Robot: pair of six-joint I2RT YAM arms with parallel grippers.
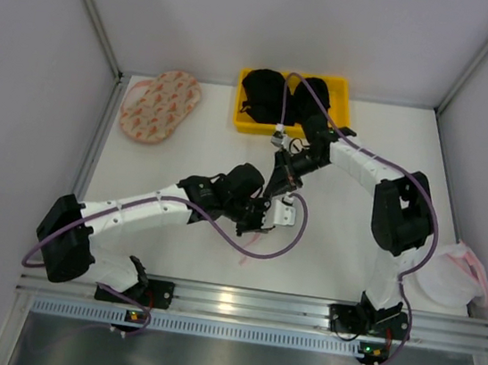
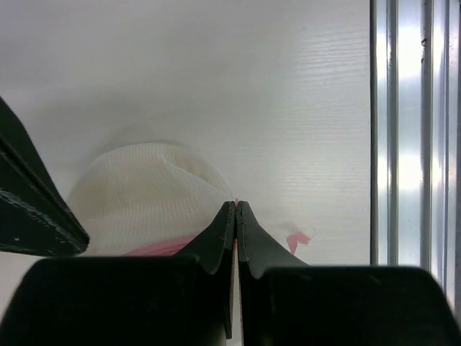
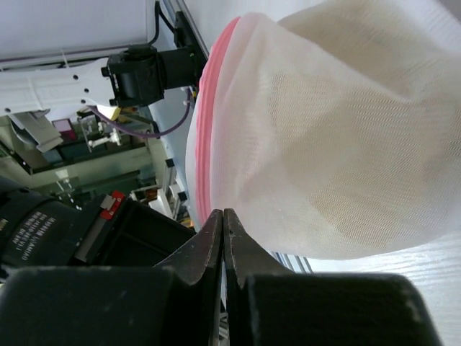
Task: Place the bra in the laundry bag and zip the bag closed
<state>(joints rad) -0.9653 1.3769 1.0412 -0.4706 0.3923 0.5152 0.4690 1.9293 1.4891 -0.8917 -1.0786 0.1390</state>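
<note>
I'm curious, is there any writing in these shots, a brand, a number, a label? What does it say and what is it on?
No text can be read.
Pale marks on the black ribbed barrel: too small and blurred.
Orange-red marks on the oval pink bag: too small to tell whether letters.
The laundry bag: no print shows.

Mesh laundry bag [image 3: 324,144] between pressed-together jaws

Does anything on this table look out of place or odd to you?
Yes: a white mesh bag with a pink rim lies crumpled at the right edge of the table, away from everything else.
</note>
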